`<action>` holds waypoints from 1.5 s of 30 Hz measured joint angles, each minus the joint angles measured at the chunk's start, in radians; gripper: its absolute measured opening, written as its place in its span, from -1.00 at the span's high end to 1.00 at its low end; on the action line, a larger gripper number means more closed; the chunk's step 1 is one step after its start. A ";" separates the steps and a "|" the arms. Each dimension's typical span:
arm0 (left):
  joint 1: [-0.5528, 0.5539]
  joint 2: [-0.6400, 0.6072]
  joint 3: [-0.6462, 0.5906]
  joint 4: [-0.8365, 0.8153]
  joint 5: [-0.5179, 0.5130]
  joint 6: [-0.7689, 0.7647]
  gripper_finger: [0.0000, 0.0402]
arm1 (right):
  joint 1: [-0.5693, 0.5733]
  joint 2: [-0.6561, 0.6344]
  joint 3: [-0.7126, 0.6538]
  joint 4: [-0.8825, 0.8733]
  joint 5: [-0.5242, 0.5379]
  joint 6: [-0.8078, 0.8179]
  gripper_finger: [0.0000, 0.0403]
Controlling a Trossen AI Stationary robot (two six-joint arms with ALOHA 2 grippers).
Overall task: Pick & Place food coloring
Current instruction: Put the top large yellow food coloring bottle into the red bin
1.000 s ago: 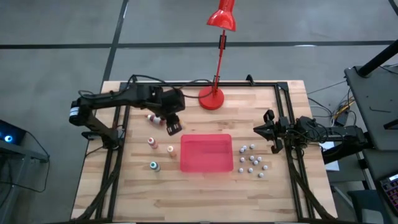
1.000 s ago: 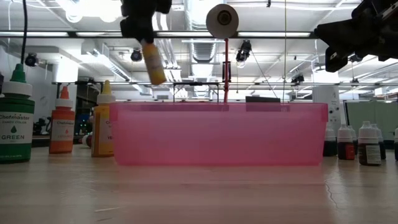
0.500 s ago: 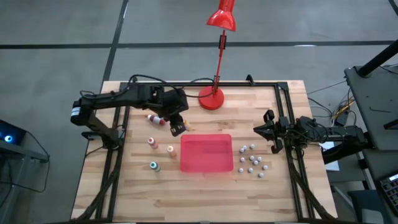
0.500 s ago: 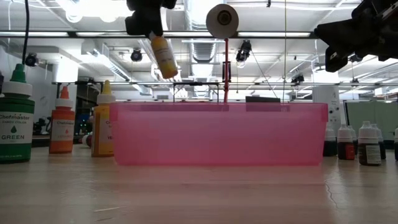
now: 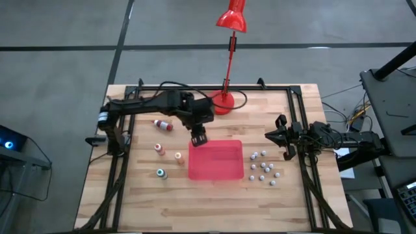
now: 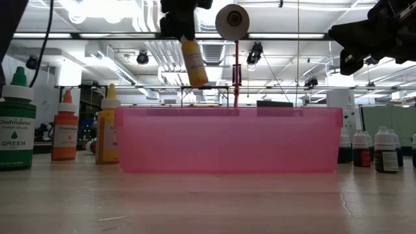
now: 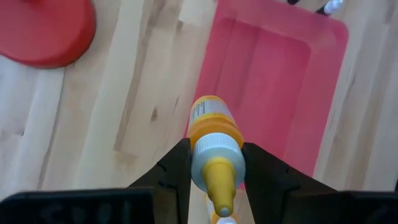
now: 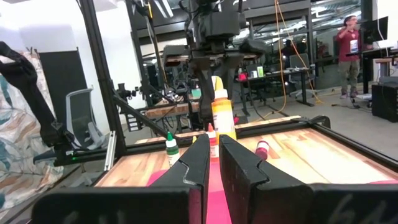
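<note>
Above the far-left corner of the red tray (image 5: 216, 160), the left gripper (image 5: 198, 136) holds a yellow bottle (image 6: 194, 62) of food coloring in the air, its fingers clamped on the bottle's neck. From the table-level camera the bottle hangs tilted, clear of the tray's rim (image 6: 227, 110). The left wrist camera looks down along the bottle (image 7: 212, 146) and shows it over the tray's edge, partly above the pink floor (image 7: 267, 81) and partly above bare wood, with the red lamp base (image 7: 46, 31) off to one side.

Four more bottles are on the table (image 5: 143, 201) to the left of the tray: a red-capped one (image 5: 163, 125) lying on its side, and a second (image 5: 158, 148), a third (image 5: 178, 155) and a green-capped one (image 5: 161, 173) standing upright. All are well apart from the tray except the third, which is near its left wall.

At the table's right edge the right gripper (image 5: 278, 136) waits above the wood, and its own camera shows its fingers (image 8: 199, 162) nearly together with only a narrow gap and nothing between them. Small white-capped bottles stand scattered between the tray and that arm. A red lamp (image 5: 231, 19) stands at the back of the table.
</note>
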 joint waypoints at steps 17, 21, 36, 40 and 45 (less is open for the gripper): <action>-0.067 0.207 0.102 -0.074 -0.008 0.036 0.54 | 0.000 0.000 0.000 -0.001 0.000 0.000 0.86; -0.078 0.230 0.102 -0.072 -0.031 0.036 0.54 | 0.000 0.000 0.000 -0.001 0.000 0.000 0.86; -0.081 0.293 0.102 -0.058 -0.057 0.047 0.54 | 0.000 0.000 0.000 -0.023 0.000 0.000 0.86; -0.079 0.295 0.102 -0.052 -0.060 0.046 0.54 | 0.000 0.000 0.000 -0.023 0.000 0.000 0.86; -0.079 0.295 0.098 -0.051 -0.074 0.047 0.54 | 0.000 0.000 0.000 -0.023 0.000 0.000 0.86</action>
